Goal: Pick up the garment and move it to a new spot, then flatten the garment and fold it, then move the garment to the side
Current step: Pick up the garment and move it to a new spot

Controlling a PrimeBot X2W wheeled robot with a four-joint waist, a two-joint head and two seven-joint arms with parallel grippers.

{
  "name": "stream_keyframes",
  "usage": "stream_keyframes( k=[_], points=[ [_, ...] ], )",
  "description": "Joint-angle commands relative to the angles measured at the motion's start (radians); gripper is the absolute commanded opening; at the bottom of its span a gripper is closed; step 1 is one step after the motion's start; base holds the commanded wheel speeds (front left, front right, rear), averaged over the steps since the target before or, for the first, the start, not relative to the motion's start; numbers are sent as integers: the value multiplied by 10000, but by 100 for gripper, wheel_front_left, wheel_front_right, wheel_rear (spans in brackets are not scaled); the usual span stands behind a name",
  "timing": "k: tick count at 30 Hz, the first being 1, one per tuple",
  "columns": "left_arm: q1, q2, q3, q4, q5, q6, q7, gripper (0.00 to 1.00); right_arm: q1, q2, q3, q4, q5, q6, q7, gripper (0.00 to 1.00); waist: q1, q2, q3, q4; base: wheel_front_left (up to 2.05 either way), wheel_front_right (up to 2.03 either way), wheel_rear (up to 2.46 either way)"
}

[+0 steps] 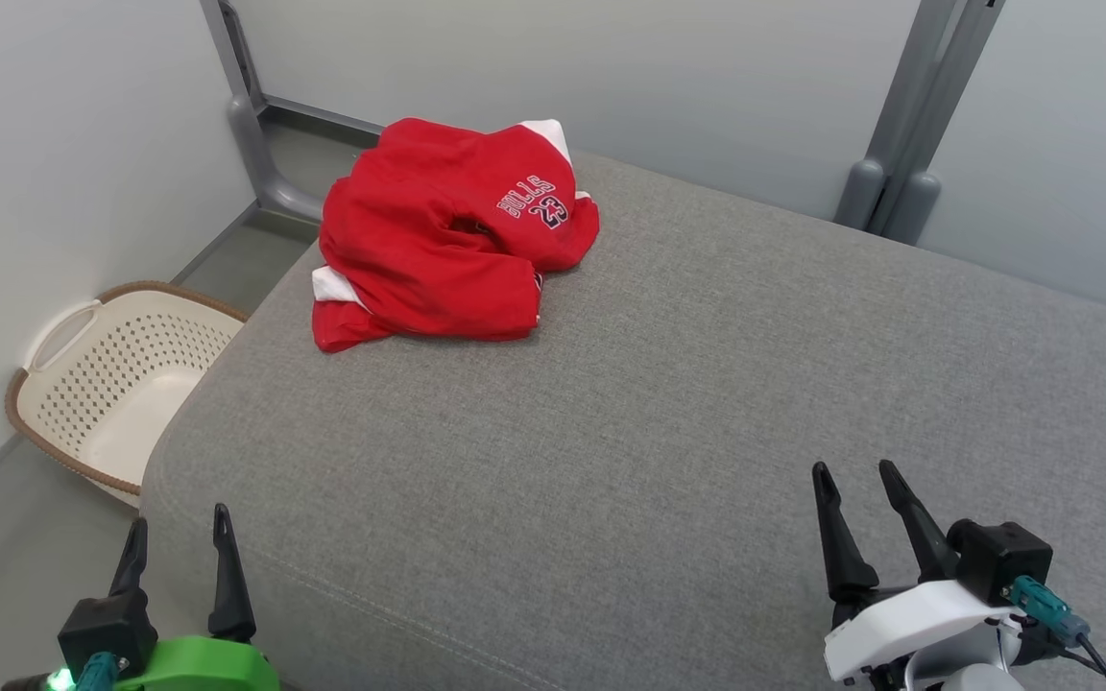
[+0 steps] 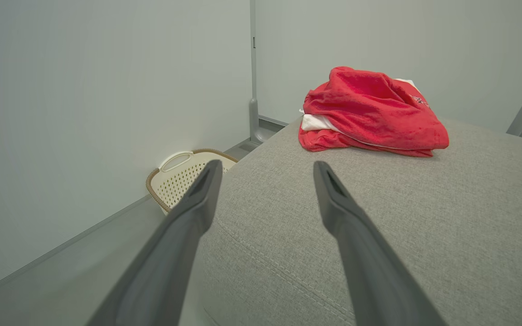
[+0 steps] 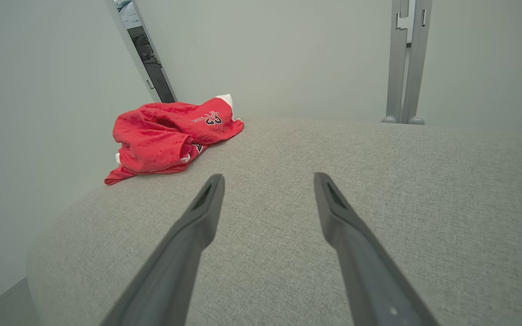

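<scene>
Red garment [image 1: 447, 240] lies bunched on the grey cushion's [image 1: 707, 403] far corner

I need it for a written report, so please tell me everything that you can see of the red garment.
The red garment looks soft and slightly fleecy. It has white parts at its edges and a "BULLS 23" print that is tilted in the head view. It lies crumpled in a loose heap, neither flat nor folded, near the far left corner of the grey upholstered surface. It rests on that surface alone, and nothing grips it.
</scene>
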Motion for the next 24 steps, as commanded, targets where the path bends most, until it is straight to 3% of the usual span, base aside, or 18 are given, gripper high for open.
stream_keyframes(
  k=[1, 10, 24],
  points=[
    [-273, 129, 31, -8, -49, -28, -5, 100, -147, -59, 8, 6, -93, 4, -30, 100, 0, 0, 131, -148, 0, 0, 0],
    [-1948, 420, 210, -173, -303, -135, 30, 100, -562, -517, -57, -445, -297, 3, 74, 100, 0, 0, 1084, -1135, 0, 0, 0],
    [-5888, 1962, 764, 178, -768, -648, 766, 100, -1555, -1287, -382, -1917, -510, 3, 538, 100, 0, 0, 3627, -3719, 0, 0, 0]
  ],
)
